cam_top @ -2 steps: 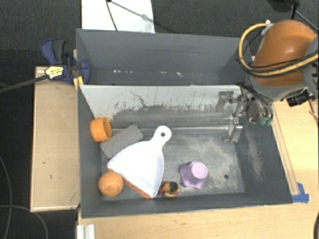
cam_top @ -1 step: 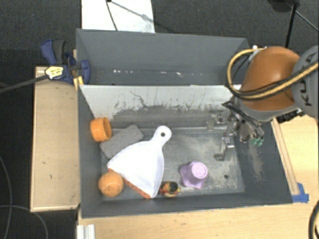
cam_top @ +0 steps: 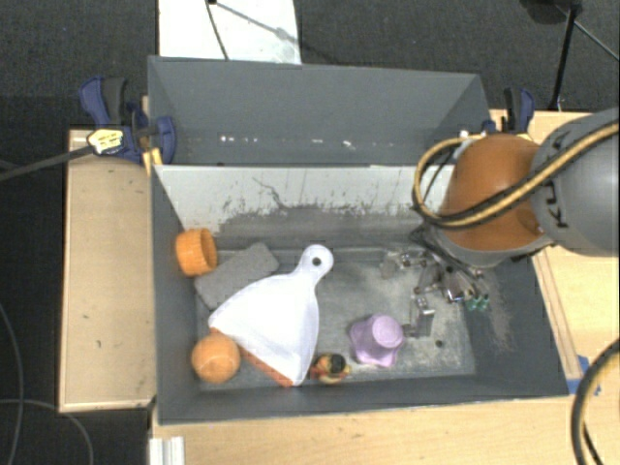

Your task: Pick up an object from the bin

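Here: metal fingers (cam_top: pixel 423 310) just beside squat, smooth lilac cup (cam_top: pixel 376 341), front right; spread cannot tell.

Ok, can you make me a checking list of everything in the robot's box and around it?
Surface: grey bin, floor scuffed and scratched.
Job's things: purple cup nearest the pincer; white scoop; orange ball; orange cup; grey block.
Clutter: small yellow-and-black toy at the scoop's edge.
Grippers: pincer low in the bin's right part, just right of the purple cup.
Cables: yellow-and-black cables loop round the arm's orange cover.
Surroundings: dark floor; a black cable on the left.
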